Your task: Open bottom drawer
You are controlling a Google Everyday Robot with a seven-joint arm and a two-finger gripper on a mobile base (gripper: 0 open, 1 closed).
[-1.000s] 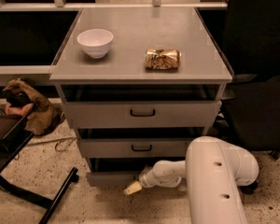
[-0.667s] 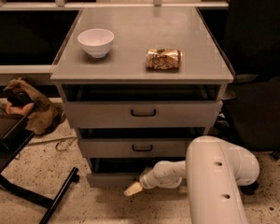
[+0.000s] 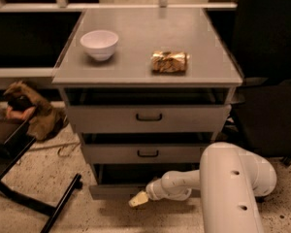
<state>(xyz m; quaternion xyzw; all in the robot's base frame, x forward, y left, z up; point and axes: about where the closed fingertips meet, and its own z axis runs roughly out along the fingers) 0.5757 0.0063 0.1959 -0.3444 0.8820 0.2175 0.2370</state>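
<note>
The bottom drawer (image 3: 114,191) is the lowest grey front of the cabinet, near the floor; a dark gap shows above it and its handle is hidden behind my arm. My gripper (image 3: 138,199) reaches in from the right on the white arm (image 3: 233,188) and sits at the drawer front's middle, right by the floor. The mid drawer (image 3: 145,153) and top drawer (image 3: 148,117) each show a dark loop handle.
On the cabinet top (image 3: 136,72) stand a white bowl (image 3: 99,43) and a shiny gold can (image 3: 169,61). A brown rag heap (image 3: 31,108) lies left on the floor. A black frame leg (image 3: 63,203) runs along the lower left. A dark chair (image 3: 269,81) stands right.
</note>
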